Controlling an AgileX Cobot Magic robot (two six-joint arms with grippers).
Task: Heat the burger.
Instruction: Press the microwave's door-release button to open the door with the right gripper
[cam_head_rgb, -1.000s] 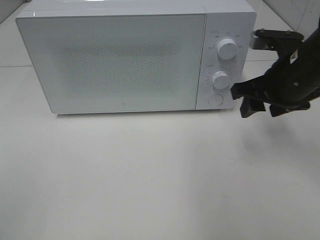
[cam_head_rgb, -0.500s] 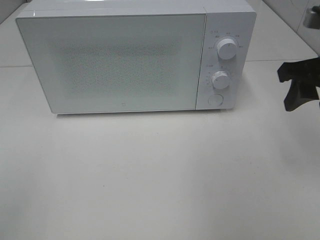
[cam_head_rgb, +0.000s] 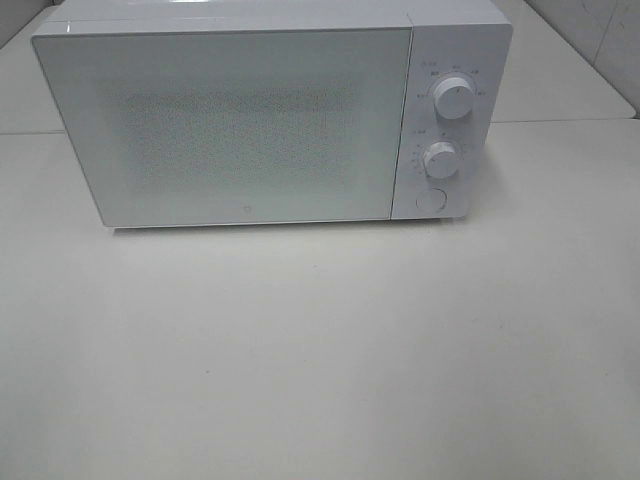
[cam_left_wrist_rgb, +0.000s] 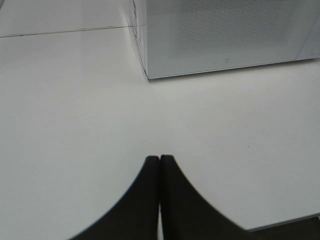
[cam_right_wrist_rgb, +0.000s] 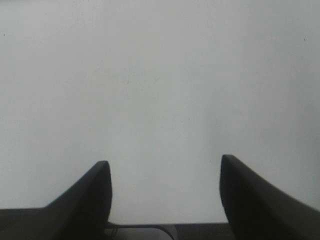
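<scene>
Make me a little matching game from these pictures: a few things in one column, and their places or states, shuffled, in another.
Things:
1. microwave door
2. left gripper
3. right gripper
4. round button

States or places:
A. jaws pressed together
B. just under the lower knob
C. closed
D. jaws wide apart, nothing between them

Pairs: 1-C, 2-A, 3-D, 4-B

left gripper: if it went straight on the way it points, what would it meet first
Most likely the bare table just ahead of the shut left gripper; nothing lies between. Farther on stands the near corner of the microwave, though depth is hard to judge here.
</scene>
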